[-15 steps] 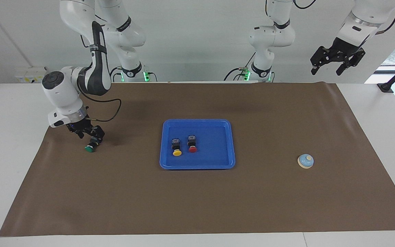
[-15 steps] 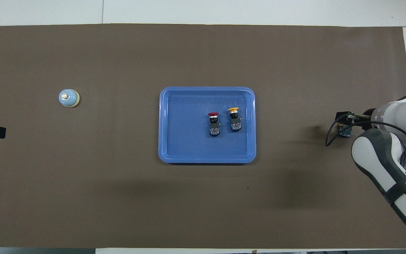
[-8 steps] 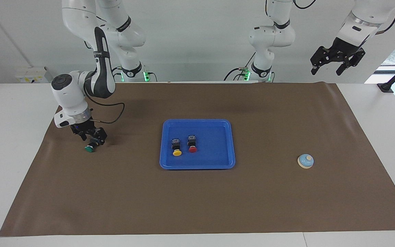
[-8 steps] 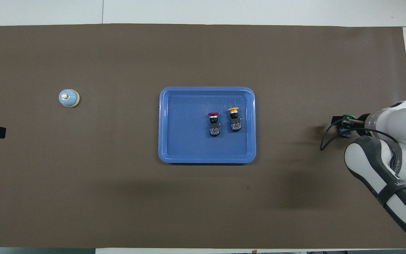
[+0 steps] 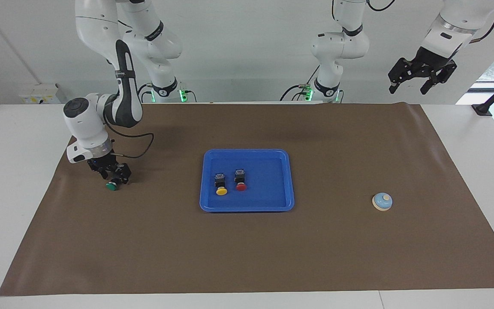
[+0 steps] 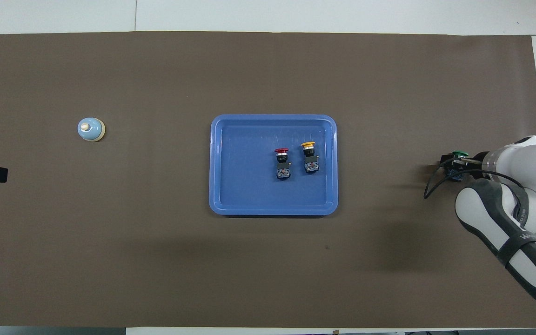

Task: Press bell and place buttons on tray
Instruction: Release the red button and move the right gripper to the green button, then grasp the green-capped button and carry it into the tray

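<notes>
The green button (image 5: 111, 186) lies on the brown mat toward the right arm's end, cap pointing away from the robots. My right gripper (image 5: 112, 174) is down at it, set around its black body; its cap (image 6: 458, 153) peeks out past the right gripper (image 6: 452, 167) from above. The red button (image 5: 241, 180) and yellow button (image 5: 221, 185) lie side by side in the blue tray (image 5: 247, 152) at mid-table. The bell (image 5: 382, 201) stands alone toward the left arm's end. My left gripper (image 5: 416, 79) waits open, high in the air at that end.
A brown mat (image 5: 247, 257) covers most of the white table. A black cable (image 5: 140, 143) loops off the right wrist just above the mat. The right arm's forearm (image 6: 510, 223) hangs over the mat's corner nearest the robots.
The right arm's wrist has swung a little toward the robots and more upright, and its gripper has settled at the green button. Button, tray, bell and left arm have not moved.
</notes>
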### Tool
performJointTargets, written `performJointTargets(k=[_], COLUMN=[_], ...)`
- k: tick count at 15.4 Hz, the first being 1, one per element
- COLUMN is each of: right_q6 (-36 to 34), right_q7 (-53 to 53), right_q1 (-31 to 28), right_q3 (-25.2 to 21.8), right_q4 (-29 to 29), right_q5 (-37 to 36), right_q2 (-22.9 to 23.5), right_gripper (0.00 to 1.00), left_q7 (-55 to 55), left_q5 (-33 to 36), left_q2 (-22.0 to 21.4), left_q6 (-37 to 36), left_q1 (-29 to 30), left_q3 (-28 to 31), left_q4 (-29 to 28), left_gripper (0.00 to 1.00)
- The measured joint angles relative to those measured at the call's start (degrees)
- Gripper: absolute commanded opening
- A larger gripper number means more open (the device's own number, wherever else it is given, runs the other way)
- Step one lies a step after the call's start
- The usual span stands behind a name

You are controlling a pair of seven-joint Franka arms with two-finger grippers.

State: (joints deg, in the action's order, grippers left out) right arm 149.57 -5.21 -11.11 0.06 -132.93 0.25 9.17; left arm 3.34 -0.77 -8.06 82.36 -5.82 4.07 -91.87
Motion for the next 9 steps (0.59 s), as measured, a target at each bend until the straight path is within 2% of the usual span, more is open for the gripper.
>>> performJointTargets(k=[1,2,9], right_q6=[0.0,0.0,-0.5], right_q7=[0.0,0.0,0.0], right_q1=[0.0,0.0,0.3], right_q3=[0.0,0.0,0.2], right_q4=[0.0,0.0,0.4], right_q5=[0.0,0.0,0.0], right_q2=[0.0,0.0,-0.1], right_gripper=[0.06,0.00,0.00], left_q7=[0.0,0.0,0.0], left_q5=[0.0,0.0,0.0], left_q2=[0.0,0.0,0.0], left_q6=[0.0,0.0,0.0], left_q1=[0.0,0.0,0.0], left_q3=[0.0,0.0,0.0], left_q4=[0.0,0.0,0.0], left_gripper=[1.00,1.00,1.00])
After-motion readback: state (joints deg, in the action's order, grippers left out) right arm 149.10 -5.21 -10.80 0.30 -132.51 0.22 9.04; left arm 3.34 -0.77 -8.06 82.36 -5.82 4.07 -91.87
